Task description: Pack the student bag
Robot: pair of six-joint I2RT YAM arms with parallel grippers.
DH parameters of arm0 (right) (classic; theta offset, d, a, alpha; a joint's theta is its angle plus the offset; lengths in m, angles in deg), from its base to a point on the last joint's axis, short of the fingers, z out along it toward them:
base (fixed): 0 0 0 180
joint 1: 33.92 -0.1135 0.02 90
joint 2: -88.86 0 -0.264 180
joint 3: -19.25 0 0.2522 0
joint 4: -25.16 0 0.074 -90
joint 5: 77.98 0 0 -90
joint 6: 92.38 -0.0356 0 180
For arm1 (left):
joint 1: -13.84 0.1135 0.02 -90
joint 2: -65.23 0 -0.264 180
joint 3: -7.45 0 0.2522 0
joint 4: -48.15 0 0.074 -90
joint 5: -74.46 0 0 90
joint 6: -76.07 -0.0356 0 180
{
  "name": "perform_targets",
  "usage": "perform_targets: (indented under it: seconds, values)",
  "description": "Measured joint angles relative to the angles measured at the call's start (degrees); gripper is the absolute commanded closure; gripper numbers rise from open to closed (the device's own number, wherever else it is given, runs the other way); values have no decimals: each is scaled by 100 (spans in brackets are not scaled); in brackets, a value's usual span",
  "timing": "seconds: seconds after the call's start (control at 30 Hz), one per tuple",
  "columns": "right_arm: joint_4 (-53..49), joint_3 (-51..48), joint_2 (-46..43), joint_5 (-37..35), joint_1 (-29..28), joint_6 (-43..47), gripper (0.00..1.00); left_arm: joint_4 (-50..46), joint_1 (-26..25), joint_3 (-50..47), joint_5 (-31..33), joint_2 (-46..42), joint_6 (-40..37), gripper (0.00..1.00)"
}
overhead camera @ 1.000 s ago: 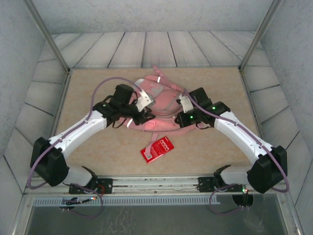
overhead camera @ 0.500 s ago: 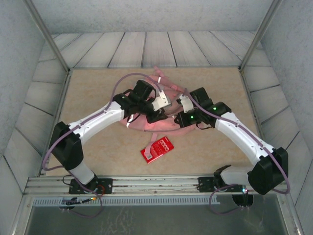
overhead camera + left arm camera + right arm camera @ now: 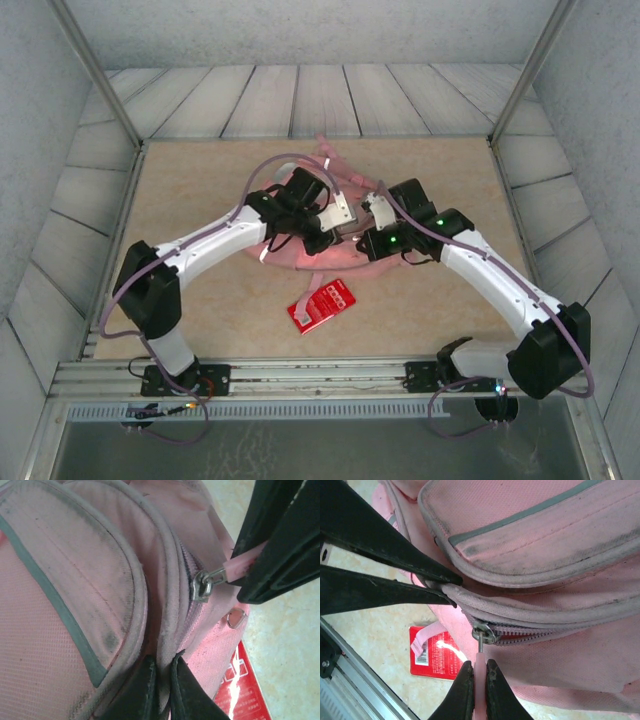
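Both arms reaching inward, meeting over student bag (image 3: 293, 256) lying between table (image 3: 200, 185) centre and far edge. Closed left end effector (image 3: 161, 680) pinching bag's piped seam (image 3: 167, 605); closed right end effector (image 3: 479, 677) gripping pink zipper pull (image 3: 479, 664). Bag contents hidden.

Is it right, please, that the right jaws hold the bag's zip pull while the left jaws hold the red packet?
Not quite: the left jaws pinch the bag, as the left wrist view shows; the packet lies on the table. The right jaws do hold the zip pull.
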Motion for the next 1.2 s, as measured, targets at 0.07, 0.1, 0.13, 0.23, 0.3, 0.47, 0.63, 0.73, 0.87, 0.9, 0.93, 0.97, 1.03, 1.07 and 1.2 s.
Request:
perform_targets:
  seconds: [0.07, 0.1, 0.13, 0.23, 0.3, 0.47, 0.63, 0.73, 0.87, 0.9, 0.93, 0.97, 1.03, 1.07, 1.2]
  values:
    - [-33, 0, 0, -96, 17, 0, 100, -44, -48, 111, 98, 96, 70, 100]
    - [-52, 0, 0, -151, 17, 0, 100, -50, -61, 138, 136, 120, 83, 100]
    - [-70, 0, 0, -214, 17, 0, 100, -44, -79, 144, 190, 122, 103, 100]
    - [-131, 20, 0, -404, 13, 4, 100, 31, -122, 83, 380, 61, 153, 100]
    - [-177, 57, 2, -487, 13, 4, 100, 129, -146, -83, 525, -85, 164, 100]
    - [-160, 74, 2, -516, 293, -17, 100, 317, 55, -787, 813, -844, 251, 100]
    - [22, 79, 2, -205, 535, -13, 100, 581, 498, -1539, 710, -1711, 341, 100]
    - [39, 118, 0, -39, 608, 0, 100, 640, 763, -1812, 638, -2070, 400, 100]
    - [-26, 175, -11, 13, 619, 20, 100, 691, 1132, -1991, 457, -2203, 466, 100]
    - [-44, 175, -20, 33, 619, 22, 100, 688, 1198, -1991, 415, -2175, 470, 100]
    - [-59, 175, -35, 55, 619, 20, 100, 704, 1241, -1985, 380, -2122, 474, 100]
    - [-79, 175, -59, 63, 619, 20, 100, 704, 1270, -1945, 332, -2031, 492, 100]
    - [-118, 173, -120, 63, 632, 17, 100, 654, 1298, -1825, 240, -1812, 531, 100]
    - [-144, 173, -155, 63, 643, 17, 100, 612, 1311, -1733, 184, -1672, 562, 100]
    - [-208, 136, -302, -52, 673, 11, 100, 481, 1344, -1368, 201, -1193, 767, 100]
